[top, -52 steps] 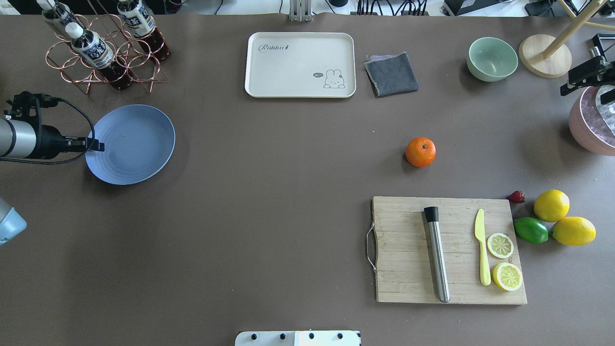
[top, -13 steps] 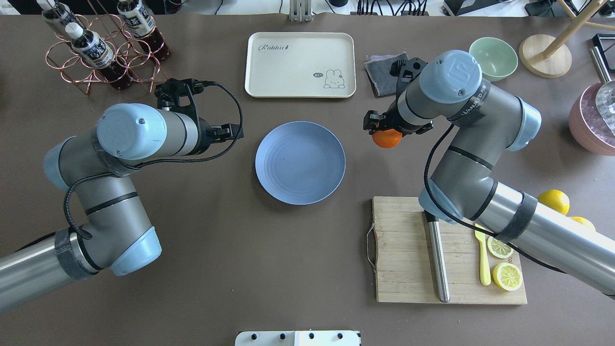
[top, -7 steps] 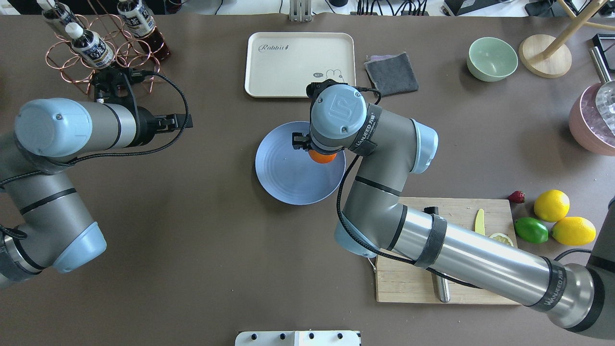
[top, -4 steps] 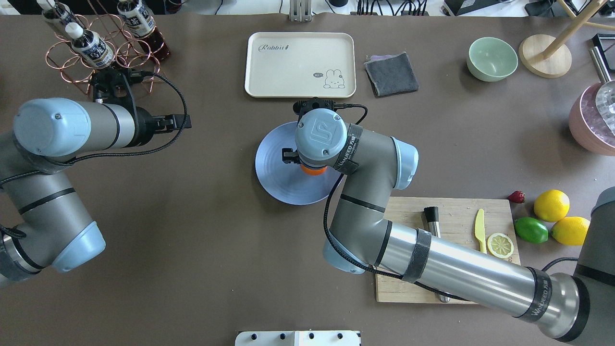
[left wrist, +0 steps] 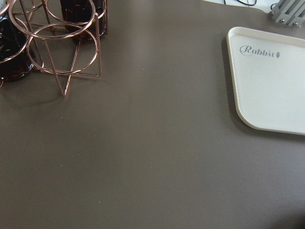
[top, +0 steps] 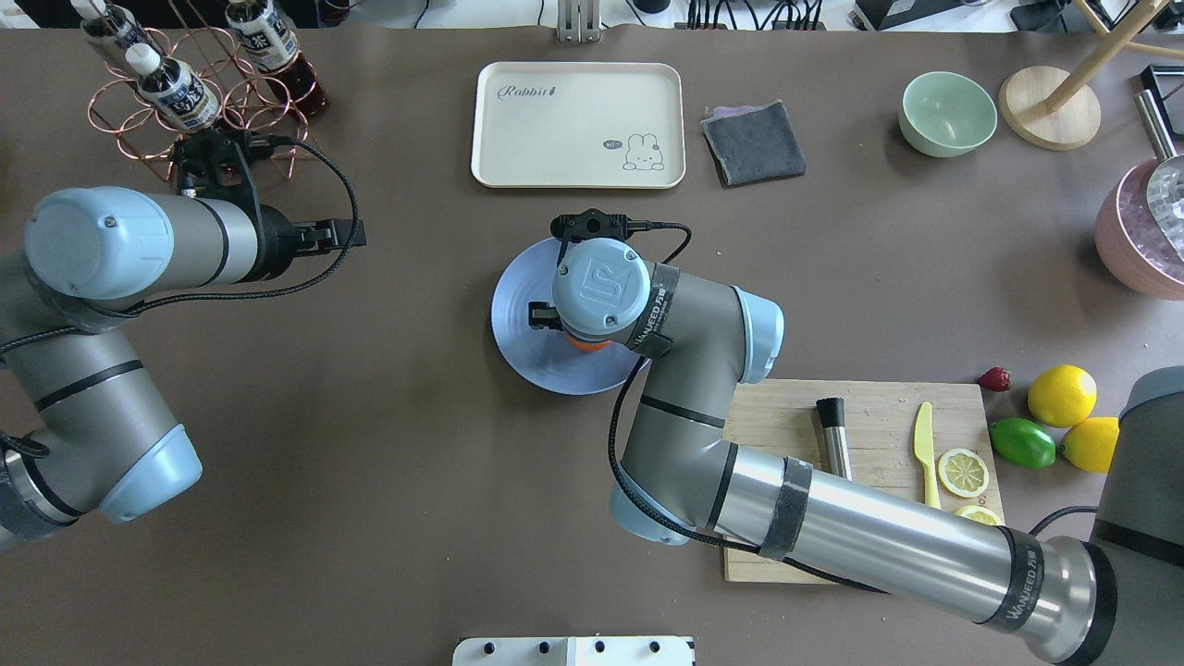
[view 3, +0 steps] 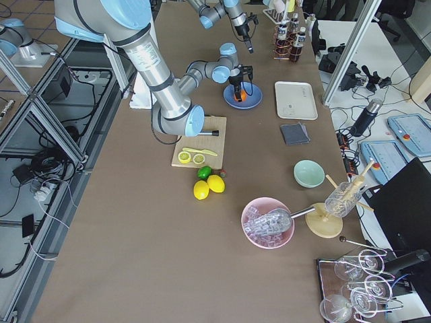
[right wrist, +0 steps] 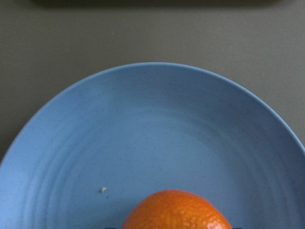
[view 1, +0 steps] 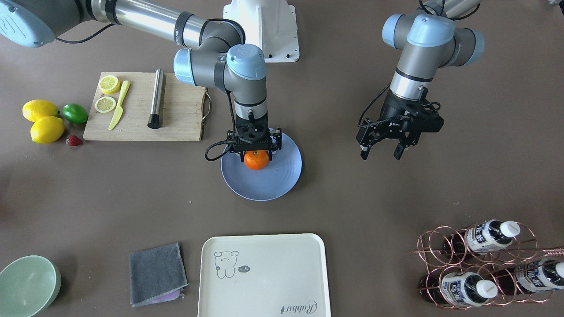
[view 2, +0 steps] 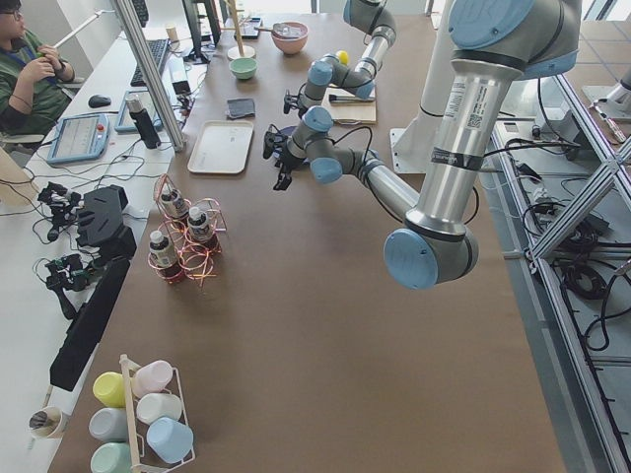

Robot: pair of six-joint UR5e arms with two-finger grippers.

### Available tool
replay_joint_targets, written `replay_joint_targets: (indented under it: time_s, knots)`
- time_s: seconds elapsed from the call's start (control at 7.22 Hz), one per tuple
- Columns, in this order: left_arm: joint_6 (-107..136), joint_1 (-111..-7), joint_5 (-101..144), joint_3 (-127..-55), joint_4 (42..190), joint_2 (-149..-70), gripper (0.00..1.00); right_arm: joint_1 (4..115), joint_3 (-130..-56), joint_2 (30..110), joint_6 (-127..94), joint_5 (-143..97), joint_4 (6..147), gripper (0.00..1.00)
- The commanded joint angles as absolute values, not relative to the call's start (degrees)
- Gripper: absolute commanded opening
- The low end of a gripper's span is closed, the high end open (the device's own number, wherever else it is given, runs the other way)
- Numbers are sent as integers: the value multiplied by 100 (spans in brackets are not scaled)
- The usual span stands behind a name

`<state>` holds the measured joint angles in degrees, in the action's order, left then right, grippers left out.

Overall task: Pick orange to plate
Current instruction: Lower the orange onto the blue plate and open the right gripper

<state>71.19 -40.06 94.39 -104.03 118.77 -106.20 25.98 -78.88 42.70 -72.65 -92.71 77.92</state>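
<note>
Exterior front-facing: round orange [view 1: 256, 160] over plate [view 1: 284, 176]

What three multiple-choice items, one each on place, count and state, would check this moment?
1. Where is the orange?
A. on the board
B. in the right gripper, over the plate
C. in the bowl

2. How many whole lemons lie by the lime?
A. two
B. four
C. none

3. How is the left gripper?
A. shut on a bottle
B. shut on the cloth
C. open, empty

Answers:
1 B: the gripper clasps the orange above the blue plate.
2 A: two yellow ones sit beside the lime.
3 C: its jaws stand apart with nothing between them.
</note>
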Motion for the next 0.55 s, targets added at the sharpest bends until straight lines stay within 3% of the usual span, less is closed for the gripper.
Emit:
replay_joint_targets:
  time_s: [0.0,0.28,0.42]
  knots:
    - [7119,-3999,9439,-10380,11883,-10617,98,2584,-7761,4087,-7628,-9272,7787,100]
    - [7110,-4104,10093,-10554,11865,-10408,98,2793,-8040,4069,-7611,-9525,7935,100]
    - [7102,-4383,10716,-10599,11865,-10267,98,3030,-8581,4104,-7542,-9928,8667,100]
